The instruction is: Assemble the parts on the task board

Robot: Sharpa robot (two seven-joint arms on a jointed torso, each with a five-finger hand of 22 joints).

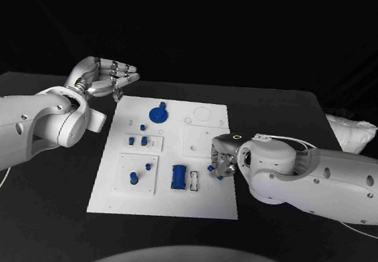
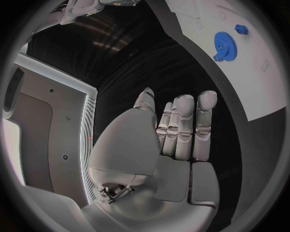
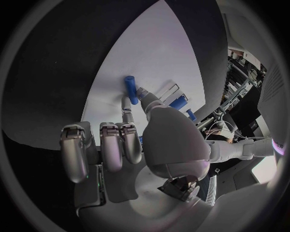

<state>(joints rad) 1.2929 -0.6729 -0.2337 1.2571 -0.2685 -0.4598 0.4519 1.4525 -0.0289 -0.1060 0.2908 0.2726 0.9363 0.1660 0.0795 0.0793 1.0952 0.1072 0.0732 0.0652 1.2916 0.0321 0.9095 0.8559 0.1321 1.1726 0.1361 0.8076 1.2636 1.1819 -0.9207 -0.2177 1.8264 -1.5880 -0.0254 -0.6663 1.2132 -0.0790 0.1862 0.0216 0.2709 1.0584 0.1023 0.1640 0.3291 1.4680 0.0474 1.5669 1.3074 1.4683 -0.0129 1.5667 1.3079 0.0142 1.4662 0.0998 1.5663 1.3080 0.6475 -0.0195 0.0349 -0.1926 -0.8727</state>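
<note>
Lying on the task board (image 1: pixel 164 201) are the blue parts: a gear (image 1: pixel 158 114) at the far end, small pegs (image 1: pixel 135 141) near the middle, a peg (image 1: pixel 134 177) in the near-left recess, and a long block (image 1: pixel 178 176) near the board's right side. The right hand (image 1: pixel 223 159) hangs over the board's right edge, just beside that block, and pinches a short blue cylinder (image 3: pixel 131 90) at its fingertips (image 3: pixel 140 93), the remaining fingers curled in. In the right wrist view the cylinder's long axis runs roughly along the white surface, tip down towards it, with more blue parts (image 3: pixel 179 102) just behind the thumb. Whether the cylinder touches the board I cannot tell. The left hand (image 1: pixel 109 79) sits off the board's far-left corner over the black bench (image 1: pixel 32 214), holding nothing, fingers loosely curled but apart. The gear (image 2: pixel 224 42) lies nearest it. I judge the right hand better placed for the next seating; the block and neighbouring pieces crowd its approach.
</note>
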